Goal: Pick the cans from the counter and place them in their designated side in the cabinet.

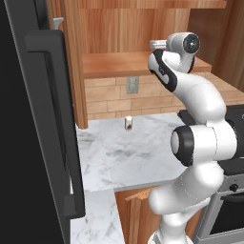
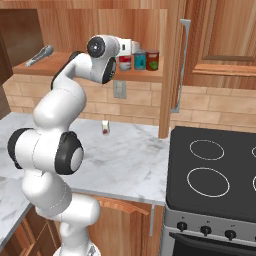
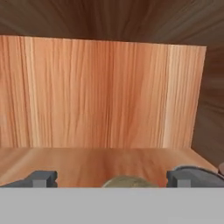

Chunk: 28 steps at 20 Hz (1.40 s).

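My gripper (image 3: pixel 114 179) is open at the cabinet (image 2: pixel 145 76) shelf, its fingertips (image 3: pixel 41 178) set wide apart. The rounded tan-silver lid of a can (image 3: pixel 127 181) shows low between them, touching neither. In the right base view the hand (image 2: pixel 126 47) hovers over the can with the red upper band (image 2: pixel 125 62) and pale lower part, which stands on the shelf. The teal-blue can (image 2: pixel 140 60) stands just right of it. In the left base view the gripper (image 1: pixel 157 45) reaches over the shelf (image 1: pixel 119 64), and the arm hides the cans.
A dark red can (image 2: pixel 152 60) with a green label stands right of the teal one. A small white container with a red mark (image 2: pixel 105 127) sits on the marble counter (image 2: pixel 125 160) near the wall. A grey fixture shows in front of the shelf's empty left. Black stovetop (image 2: pixel 215 165) at right; black fridge (image 1: pixel 28 119) at left.
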Tool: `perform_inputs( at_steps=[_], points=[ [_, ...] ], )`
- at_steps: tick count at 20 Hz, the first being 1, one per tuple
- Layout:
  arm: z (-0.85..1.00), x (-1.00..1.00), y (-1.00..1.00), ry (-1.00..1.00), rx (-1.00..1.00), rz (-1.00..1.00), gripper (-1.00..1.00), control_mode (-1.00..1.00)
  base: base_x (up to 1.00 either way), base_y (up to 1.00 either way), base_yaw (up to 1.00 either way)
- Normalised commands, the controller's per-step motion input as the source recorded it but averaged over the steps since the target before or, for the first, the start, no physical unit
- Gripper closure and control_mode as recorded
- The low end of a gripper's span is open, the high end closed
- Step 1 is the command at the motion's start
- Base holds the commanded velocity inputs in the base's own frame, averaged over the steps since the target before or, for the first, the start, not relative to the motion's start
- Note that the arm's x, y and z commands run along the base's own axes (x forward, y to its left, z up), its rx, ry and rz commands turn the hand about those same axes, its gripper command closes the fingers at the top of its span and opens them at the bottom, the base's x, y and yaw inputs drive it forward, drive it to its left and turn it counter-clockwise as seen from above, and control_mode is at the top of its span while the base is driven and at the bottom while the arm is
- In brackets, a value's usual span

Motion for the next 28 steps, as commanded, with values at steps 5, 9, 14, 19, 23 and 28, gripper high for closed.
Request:
perform_inputs(
  at_steps=[5,9,14,19,23,28],
  points=[
    [0.10,-0.37,0.00,-0.19,0.00,0.05,-1.00,-1.00,0.00,0.00,0.00],
    [0.09,-0.63,0.03,-0.14,-0.03,0.03,-1.00,-1.00,0.00,0.00,0.00],
    [0.01,-0.77,0.01,-0.04,-0.07,0.01,-1.00,-1.00,0.00,0.00,0.00],
    [0.00,-0.67,0.10,0.13,-0.09,0.00,-1.00,-1.00,0.00,0.00,0.00],
    [0.00,-0.63,0.23,0.21,-0.11,0.02,-1.00,-1.00,0.00,0.00,0.00],
    [-0.01,-0.69,0.36,0.18,-0.14,0.02,-1.00,-1.00,0.00,0.00,0.00]
  ],
)
